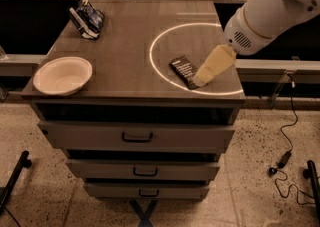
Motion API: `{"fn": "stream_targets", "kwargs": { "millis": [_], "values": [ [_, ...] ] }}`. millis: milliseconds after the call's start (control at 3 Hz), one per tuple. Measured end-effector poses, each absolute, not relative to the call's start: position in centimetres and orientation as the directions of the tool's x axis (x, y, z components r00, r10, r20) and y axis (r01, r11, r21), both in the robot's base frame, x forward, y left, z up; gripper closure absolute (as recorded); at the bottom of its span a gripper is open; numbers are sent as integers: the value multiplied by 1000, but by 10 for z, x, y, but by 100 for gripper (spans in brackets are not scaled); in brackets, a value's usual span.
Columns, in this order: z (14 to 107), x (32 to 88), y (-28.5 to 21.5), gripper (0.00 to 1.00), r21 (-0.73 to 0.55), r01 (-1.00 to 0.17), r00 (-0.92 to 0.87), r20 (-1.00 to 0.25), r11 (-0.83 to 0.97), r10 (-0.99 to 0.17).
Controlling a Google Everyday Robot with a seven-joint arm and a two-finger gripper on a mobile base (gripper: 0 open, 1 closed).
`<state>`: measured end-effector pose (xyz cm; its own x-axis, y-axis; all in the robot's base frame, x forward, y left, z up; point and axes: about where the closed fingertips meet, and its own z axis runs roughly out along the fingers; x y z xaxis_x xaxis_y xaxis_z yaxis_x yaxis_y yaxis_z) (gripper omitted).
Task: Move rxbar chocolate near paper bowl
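Note:
The rxbar chocolate (183,70), a flat black bar with white text, lies on the wooden cabinet top inside a ring of light, near the front right. The paper bowl (62,75), off-white and shallow, sits at the front left corner. The gripper (204,77), with cream-coloured fingers, reaches down from the white arm at upper right; its tip is right at the bar's near right end and covers part of it.
A blue-and-white snack bag (87,17) stands at the back left of the cabinet top (125,46). Drawers are below. A cable lies on the speckled floor at right (287,141). A shelf rail runs behind the cabinet.

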<state>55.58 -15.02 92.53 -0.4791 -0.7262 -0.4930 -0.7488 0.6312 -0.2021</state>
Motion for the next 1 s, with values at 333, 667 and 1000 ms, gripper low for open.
{"fn": "stream_targets", "kwargs": {
  "millis": [333,667,1000],
  "values": [
    [909,570,-146,0,-169,-739,-492,-527,652,-693],
    [884,583,-141,0,-138,-733,-506,-544,666,-669],
    [868,588,-132,0,-106,-728,-529,-542,678,-653]
  ]
}}
